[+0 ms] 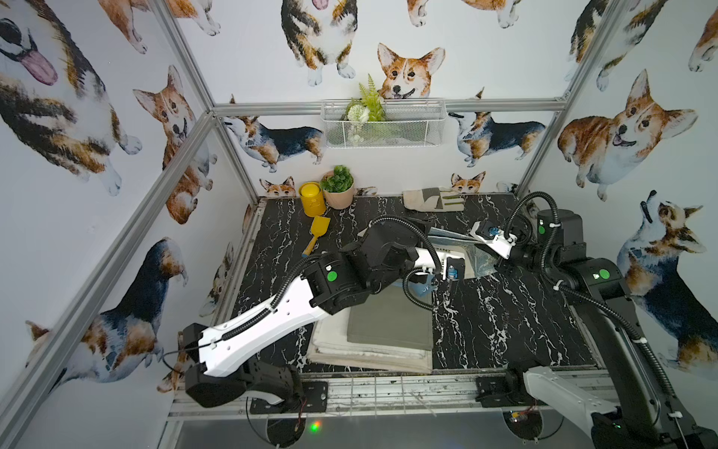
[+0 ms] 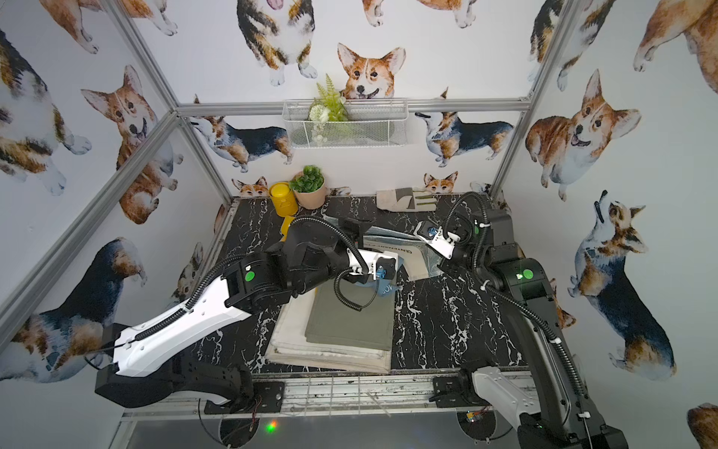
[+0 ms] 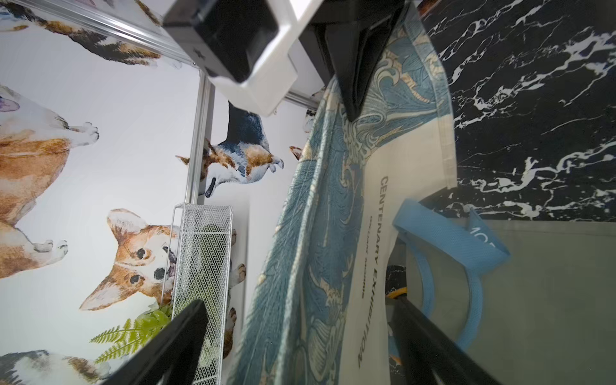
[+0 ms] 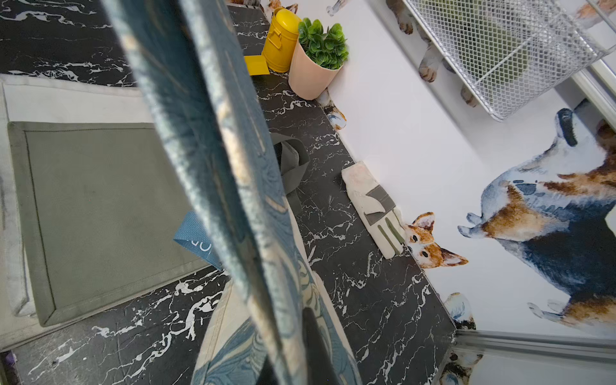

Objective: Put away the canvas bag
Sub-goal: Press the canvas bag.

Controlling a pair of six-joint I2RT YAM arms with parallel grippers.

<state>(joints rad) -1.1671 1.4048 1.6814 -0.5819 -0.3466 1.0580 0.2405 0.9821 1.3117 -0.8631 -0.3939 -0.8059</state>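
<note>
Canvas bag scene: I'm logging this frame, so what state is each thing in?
canvas bag: partly lifted by one edge.
right gripper: shut on canvas bag.
left gripper: open.
yellow can: upright, lid on.
potted plant: upright.
glove: lying flat.
folded cloths: stacked, grey on cream.
wire basket: hanging, greenery inside.

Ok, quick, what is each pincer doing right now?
Left pincer: open, its fingers apart either side of the cream canvas bag with blue wave print.
Right pincer: shut on that bag's edge.

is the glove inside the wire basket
No, the glove lies on the table by the back wall, below the wire basket.
</note>
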